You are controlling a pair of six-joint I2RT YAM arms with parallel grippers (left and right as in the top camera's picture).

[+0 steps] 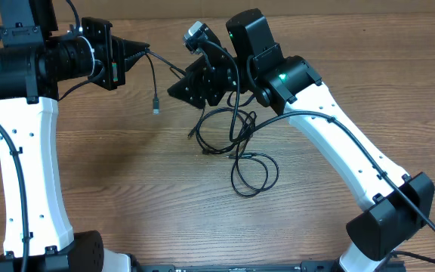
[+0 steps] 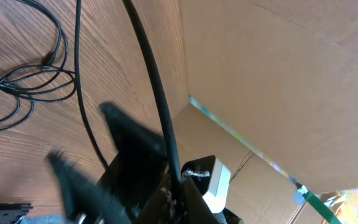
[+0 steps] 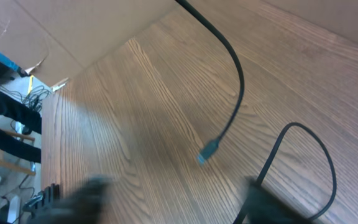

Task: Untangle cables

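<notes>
Pinching one cable strand (image 1: 152, 75) w/ left gripper (image 1: 140, 50); cable tangle (image 1: 242, 145) lies 4 o'clock of right gripper (image 1: 174, 91), jaws apart, nearer arm imo.

The left claw (image 1: 143, 50) is at the rear left of the tabletop (image 1: 127, 174). One cable (image 1: 152, 75) runs from it forward to a plug (image 1: 156, 108). Just right of the plug is the right claw (image 1: 174, 91). The other cables (image 1: 244, 151) lie looped on the tabletop, further right and nearer the front.

Matt, wood-grain table (image 1: 127, 166) beneath thin, smooth, black plastic-sheathed cables (image 3: 239, 84).
</notes>
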